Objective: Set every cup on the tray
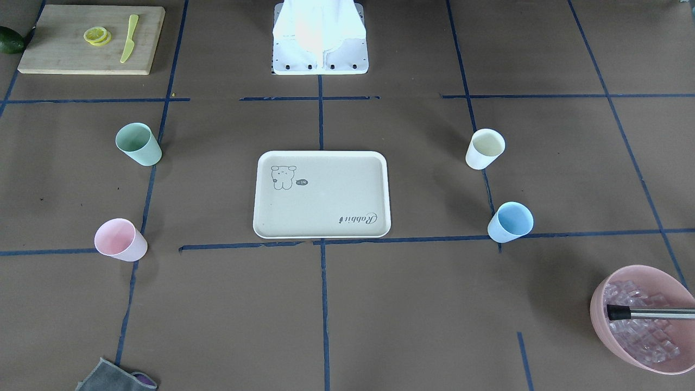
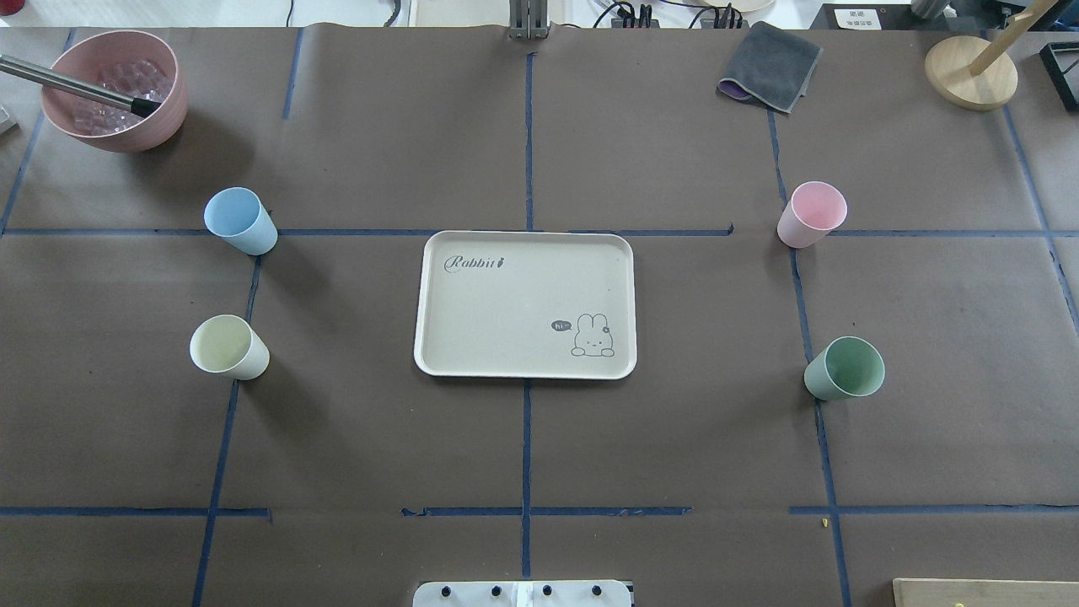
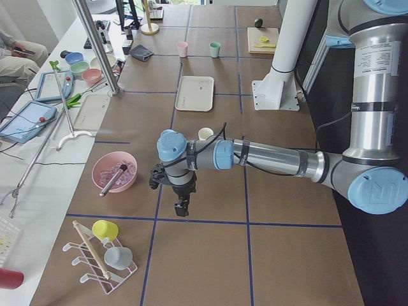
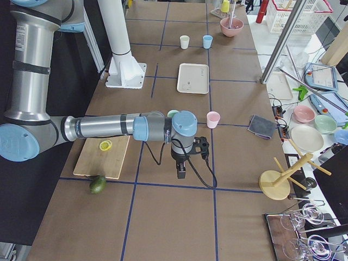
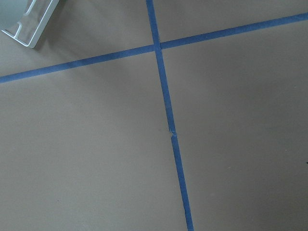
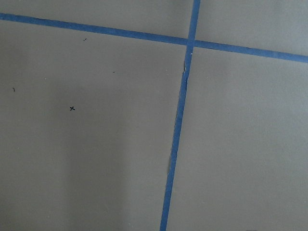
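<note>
Above the worktop (image 3: 280, 255), left hand (image 3: 182, 207): seen only from the left end camera. It points down from the near arm over a tape (image 3: 191, 221) line, just beside the pink bowl (image 3: 115, 172). Whether its fingers are spread or pressed together I cannot tell.
Right hand (image 4: 181, 173): seen only from the right end camera. It points down near a tape crossing, not far from the cutting board (image 4: 100, 157). Its spread cannot be told either.
Wrist cameras: both show brown worktop and crossing blue tape. The left one also catches a white corner at its top left edge.
Cream cup (image 2: 228, 347): upright on the worktop on the robot's left, well apart from the tray (image 2: 523, 303).
Blue cup (image 2: 240, 221): upright, farther out on the same side, between the cream cup and the bowl. In the left end view the arm covers it.
Green cup (image 2: 844, 367): upright on the robot's right. In the right end view it is partly hidden behind the wrist.
Pink cup (image 2: 811, 214): upright beyond the green one, well apart from the tray.
Tray: flat in the middle, all four cups off it.
Bowl: holds ice cubes and a metal rod (image 2: 76, 84) with a black tip.
Cutting board: carries lemon slices (image 1: 98, 36) and a yellow-green knife (image 1: 129, 38).
Grey cloth (image 2: 769, 66): at the far edge, right side.
</note>
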You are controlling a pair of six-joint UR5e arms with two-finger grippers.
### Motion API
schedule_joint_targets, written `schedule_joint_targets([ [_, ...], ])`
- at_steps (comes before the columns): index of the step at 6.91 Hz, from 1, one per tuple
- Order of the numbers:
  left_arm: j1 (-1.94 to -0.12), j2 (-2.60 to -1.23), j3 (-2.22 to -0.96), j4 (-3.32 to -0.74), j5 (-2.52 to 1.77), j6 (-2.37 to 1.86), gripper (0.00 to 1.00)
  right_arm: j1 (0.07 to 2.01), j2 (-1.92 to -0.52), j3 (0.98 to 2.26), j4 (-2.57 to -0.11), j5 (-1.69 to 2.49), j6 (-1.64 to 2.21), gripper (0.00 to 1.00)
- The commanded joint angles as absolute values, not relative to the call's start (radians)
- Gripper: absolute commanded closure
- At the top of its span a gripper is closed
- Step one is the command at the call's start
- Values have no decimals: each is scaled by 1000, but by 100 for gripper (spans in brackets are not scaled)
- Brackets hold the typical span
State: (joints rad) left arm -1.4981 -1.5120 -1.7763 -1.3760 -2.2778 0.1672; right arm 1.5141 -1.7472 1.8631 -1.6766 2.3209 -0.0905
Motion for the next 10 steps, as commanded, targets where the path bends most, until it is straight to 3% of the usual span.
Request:
schedule_joint_targets([
  [1,-1487,-1511,-1776,-1376,-2281,164,0,1514,-1747,1865,-1677,2319,-89,0],
  [5,-1485,-1511,-1776,-1376,-2286,166,0,1494,-1660,1868,-1677,2377,-81,0],
  [8,-1485,-1512,-1787,-1376,-2284,169,0,1372,-1508,1843,-1678,2396,-49,1],
  [10,-1480,-1514,-1792,-1377,-2283,167,0,1284,-1387,1807,-1677,2353,181,1],
])
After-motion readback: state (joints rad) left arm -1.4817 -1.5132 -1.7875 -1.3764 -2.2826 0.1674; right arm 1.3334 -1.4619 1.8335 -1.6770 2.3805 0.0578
